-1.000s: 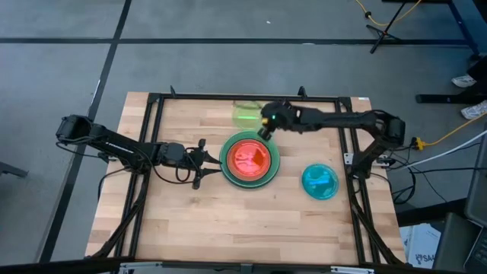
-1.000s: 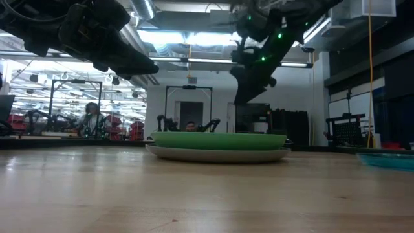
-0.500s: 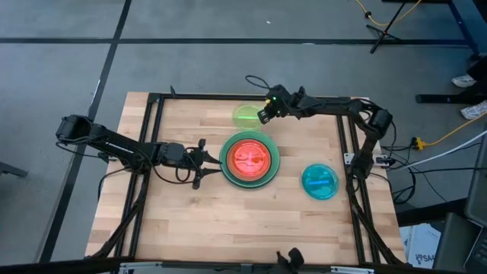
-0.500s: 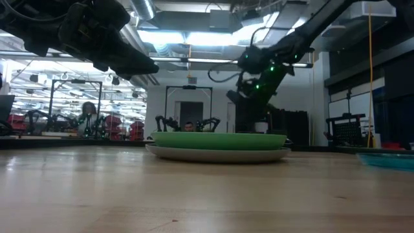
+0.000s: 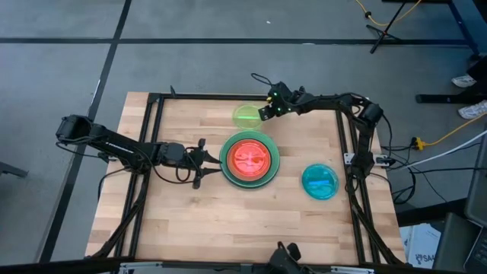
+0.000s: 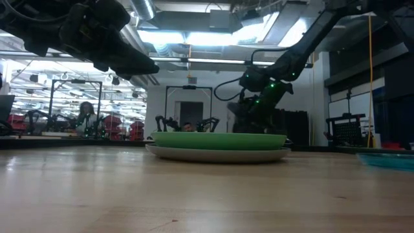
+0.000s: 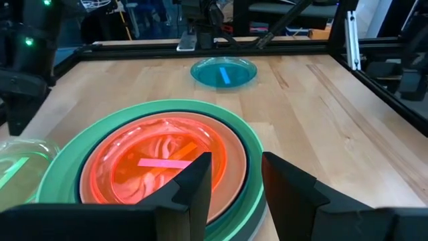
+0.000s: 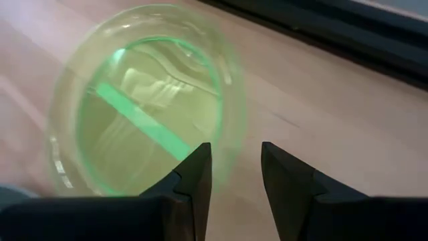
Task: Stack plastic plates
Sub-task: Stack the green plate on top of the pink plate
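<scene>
2 arms reach over the wooden table [image 5: 190, 221] in the high view. The left gripper [image 5: 207, 157] hangs just left of the plate stack [image 5: 249, 158], a light green plate rim with a translucent orange plate on top. The right gripper [image 5: 263, 115] is at the far side of the table, at the right edge of the lime plate [image 5: 245, 116], which lies flat just beyond the stack. The cyan plate [image 5: 319, 181] sits alone to the right of the stack, well apart from both grippers.

At table height in the low view, the stack [image 6: 218, 145] shows a green plate resting on a pale grey one. The right arm [image 6: 268, 97] comes down behind it with small green lights on; the left arm [image 6: 97, 35] fills the upper left corner. A person [image 6: 85, 116] sits in the room far behind.

From the left wrist view, the left gripper's fingers [image 7: 194, 187] stand apart with nothing between them, the orange plate [image 7: 160, 167] just ahead inside dark teal and light green rims. The cyan plate [image 7: 224, 71] lies farther off.

From the right wrist view, the right gripper's fingers [image 8: 194, 177] are spread, and the lime plate's [image 8: 144, 100] rim lies in line with the gap between them; contact cannot be told.
</scene>
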You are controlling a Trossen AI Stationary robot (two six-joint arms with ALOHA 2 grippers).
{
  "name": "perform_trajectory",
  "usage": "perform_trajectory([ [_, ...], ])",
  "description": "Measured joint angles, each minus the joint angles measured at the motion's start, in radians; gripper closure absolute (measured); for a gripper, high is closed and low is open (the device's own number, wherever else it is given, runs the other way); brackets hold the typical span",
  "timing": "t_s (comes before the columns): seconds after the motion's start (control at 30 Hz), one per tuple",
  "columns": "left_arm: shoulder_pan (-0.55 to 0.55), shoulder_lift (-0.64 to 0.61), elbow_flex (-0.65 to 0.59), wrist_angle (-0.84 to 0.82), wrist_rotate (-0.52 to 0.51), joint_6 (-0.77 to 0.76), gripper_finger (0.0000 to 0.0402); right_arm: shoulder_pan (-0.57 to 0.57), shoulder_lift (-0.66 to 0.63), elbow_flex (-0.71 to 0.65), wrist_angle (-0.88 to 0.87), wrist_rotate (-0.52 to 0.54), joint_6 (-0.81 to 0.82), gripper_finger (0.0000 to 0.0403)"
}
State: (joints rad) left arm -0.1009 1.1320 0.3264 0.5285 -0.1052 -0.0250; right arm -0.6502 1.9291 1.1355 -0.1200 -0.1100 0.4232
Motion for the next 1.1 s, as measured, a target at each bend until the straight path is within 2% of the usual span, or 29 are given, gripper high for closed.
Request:
perform_trajectory([
  [0.2, 0.000, 0.000, 0.000, 0.000, -0.009, 0.000, 0.0277, 0.002, 0.002, 0.000, 0.021, -0.006, 0.018, 0.0281],
  [0.5, 0.000, 0.000, 0.000, 0.000, -0.013, 0.000, 0.0277, 0.002, 0.003, 0.000, 0.023, 0.046, 0.026, 0.0281],
  [0.63, 0.000, 0.000, 0.000, 0.000, -0.013, 0.000, 0.0277, 0.002, 0.032, 0.005, 0.020, 0.013, 0.042, 0.0281],
  [0.8, 0.000, 0.000, 0.000, 0.000, -0.014, 0.000, 0.0277, 0.010, 0.034, 0.027, 0.048, 0.022, 0.039, 0.0281],
  [0.97, 0.000, 0.000, 0.000, -0.001, -0.014, 0.000, 0.0277, 0.008, 0.080, 0.086, -0.055, 0.031, 0.037, 0.0281],
  [1.1, 0.000, 0.000, 0.000, -0.001, -0.014, 0.000, 0.0277, 0.011, 0.129, 0.192, -0.175, 0.031, -0.009, 0.0281],
])
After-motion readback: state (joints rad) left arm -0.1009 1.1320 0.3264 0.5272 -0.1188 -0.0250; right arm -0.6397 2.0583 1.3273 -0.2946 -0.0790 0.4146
